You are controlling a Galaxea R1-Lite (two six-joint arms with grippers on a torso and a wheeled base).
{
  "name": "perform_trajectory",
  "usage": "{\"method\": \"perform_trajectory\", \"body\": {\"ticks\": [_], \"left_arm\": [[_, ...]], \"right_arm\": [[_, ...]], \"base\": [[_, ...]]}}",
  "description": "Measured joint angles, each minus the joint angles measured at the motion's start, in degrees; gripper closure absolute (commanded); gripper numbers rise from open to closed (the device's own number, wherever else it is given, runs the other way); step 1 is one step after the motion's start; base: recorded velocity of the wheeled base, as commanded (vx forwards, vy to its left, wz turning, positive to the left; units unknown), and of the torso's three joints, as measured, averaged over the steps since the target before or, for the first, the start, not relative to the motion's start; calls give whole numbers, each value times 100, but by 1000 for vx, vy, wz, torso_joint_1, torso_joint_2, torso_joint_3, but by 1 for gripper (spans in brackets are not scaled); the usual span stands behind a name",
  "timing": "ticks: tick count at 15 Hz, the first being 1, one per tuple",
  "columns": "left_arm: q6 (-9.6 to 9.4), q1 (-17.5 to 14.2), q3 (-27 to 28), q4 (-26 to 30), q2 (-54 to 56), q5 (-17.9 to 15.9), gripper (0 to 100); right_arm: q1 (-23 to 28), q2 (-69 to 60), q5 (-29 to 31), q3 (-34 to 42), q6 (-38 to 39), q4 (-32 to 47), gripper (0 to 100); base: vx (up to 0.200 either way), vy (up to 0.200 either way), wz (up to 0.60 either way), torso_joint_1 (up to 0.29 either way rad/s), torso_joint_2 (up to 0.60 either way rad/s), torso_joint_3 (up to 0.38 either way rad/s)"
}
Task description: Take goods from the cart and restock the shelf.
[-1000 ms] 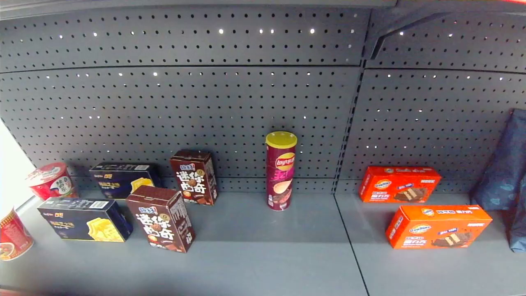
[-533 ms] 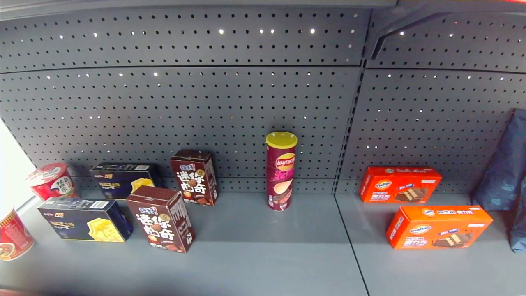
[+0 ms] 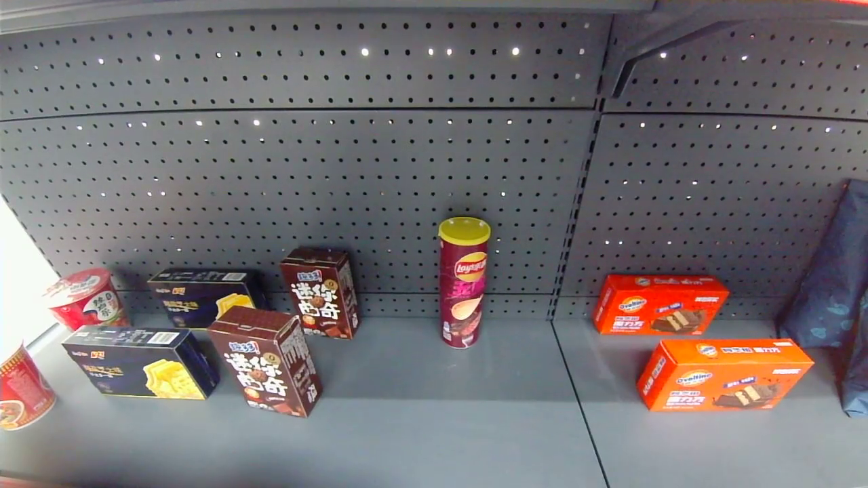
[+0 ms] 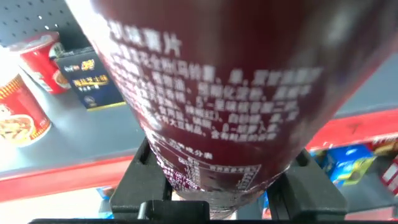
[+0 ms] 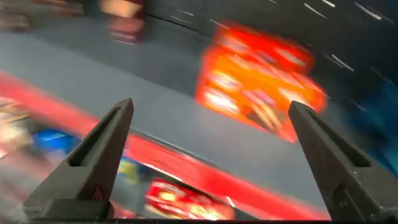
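Observation:
A maroon chip can (image 4: 211, 93) stands close in front of the left wrist camera, and my left gripper (image 4: 227, 190) is shut on its lower part, one black finger on each side. It is held before the grey shelf's red front edge (image 4: 68, 177). My right gripper (image 5: 211, 106) is open with nothing between its fingers, in front of the shelf near an orange box (image 5: 258, 90). On the shelf board (image 3: 434, 420) a matching maroon chip can with a yellow lid (image 3: 464, 281) stands upright against the pegboard back.
Left of the standing can are two brown chocolate boxes (image 3: 268, 359), two dark blue boxes (image 3: 142, 362) and two red cups (image 3: 87, 298). Two orange boxes (image 3: 722, 373) lie to the right, and a blue bag (image 3: 831, 278) leans at the far right. Bare board lies in front of the standing can.

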State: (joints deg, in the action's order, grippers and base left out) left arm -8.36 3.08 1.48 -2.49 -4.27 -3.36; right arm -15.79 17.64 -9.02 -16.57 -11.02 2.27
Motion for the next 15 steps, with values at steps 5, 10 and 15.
{"method": "perform_trajectory", "body": {"ticks": [5, 10, 15], "left_arm": [[183, 0, -140, 118, -2, -49, 100], [401, 0, -143, 284, -5, -325, 100], [435, 0, -138, 282, -6, -344, 100]], "right_arm": [[-1224, 1549, -639, -479, 266, -319, 0], [-1820, 3176, -660, -528, 512, -1643, 0], [-1777, 5709, -969, -1306, 489, -3245, 0]], "base": [[0, 0, 0, 0, 0, 0], [0, 0, 0, 0, 0, 0], [0, 0, 0, 0, 0, 0]]}}
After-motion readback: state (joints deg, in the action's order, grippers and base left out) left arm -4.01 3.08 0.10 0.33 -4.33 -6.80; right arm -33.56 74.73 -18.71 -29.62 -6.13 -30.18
